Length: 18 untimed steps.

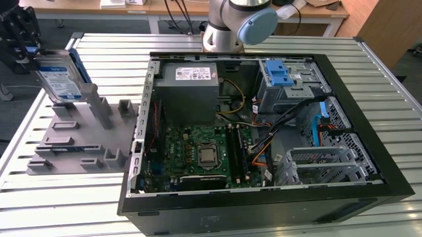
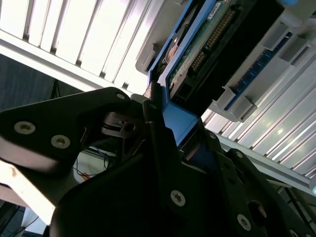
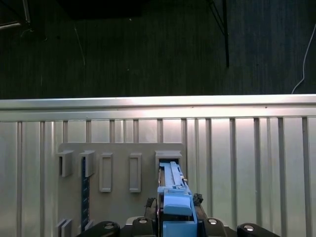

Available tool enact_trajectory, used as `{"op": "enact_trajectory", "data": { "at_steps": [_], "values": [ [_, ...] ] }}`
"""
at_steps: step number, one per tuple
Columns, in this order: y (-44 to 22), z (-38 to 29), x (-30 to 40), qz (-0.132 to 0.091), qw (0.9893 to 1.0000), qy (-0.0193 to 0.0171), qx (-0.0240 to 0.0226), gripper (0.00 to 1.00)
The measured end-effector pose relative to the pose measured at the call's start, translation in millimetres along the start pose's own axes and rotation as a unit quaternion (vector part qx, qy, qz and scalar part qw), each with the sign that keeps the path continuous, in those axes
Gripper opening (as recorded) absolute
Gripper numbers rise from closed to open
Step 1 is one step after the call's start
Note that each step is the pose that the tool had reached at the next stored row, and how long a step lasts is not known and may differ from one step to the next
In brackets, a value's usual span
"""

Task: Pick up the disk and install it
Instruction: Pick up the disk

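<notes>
The disk point(image 1: 59, 79) is a silver drive with a white-and-blue label in a blue bracket. It stands on edge at the tall slot of the grey holder point(image 1: 79, 143), at the exterior view's left. My black gripper point(image 1: 27, 49) is at the disk's upper end, shut on it. In the second wrist view the disk point(image 2: 207, 44) shows its circuit-board side, and the gripper point(image 2: 180, 126) clamps the blue bracket. In the first wrist view the disk's blue edge point(image 3: 174, 195) runs up from between the gripper point(image 3: 175, 222) fingers, over the holder point(image 3: 121, 197). I cannot tell whether the disk's lower end still rests in the slot.
The open computer case point(image 1: 343, 192) lies on the slatted metal table point(image 1: 66, 207), at the exterior view's right of the holder. Inside it are a grey power supply point(image 1: 191, 84), a motherboard point(image 1: 204, 153), cables and a drive cage with a blue latch point(image 1: 280, 74). The arm's base point(image 1: 234, 24) stands behind the case.
</notes>
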State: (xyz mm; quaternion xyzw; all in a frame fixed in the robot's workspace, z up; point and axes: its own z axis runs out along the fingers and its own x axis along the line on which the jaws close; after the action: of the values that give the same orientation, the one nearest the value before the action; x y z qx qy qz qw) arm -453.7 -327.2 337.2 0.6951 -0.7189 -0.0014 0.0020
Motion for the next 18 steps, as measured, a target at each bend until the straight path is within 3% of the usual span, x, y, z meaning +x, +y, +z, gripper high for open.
{"op": "enact_trajectory", "data": {
  "at_steps": [18],
  "values": [
    [0.0,-7.7,0.0,0.0,1.0,0.0,0.0,0.36]
  ]
}}
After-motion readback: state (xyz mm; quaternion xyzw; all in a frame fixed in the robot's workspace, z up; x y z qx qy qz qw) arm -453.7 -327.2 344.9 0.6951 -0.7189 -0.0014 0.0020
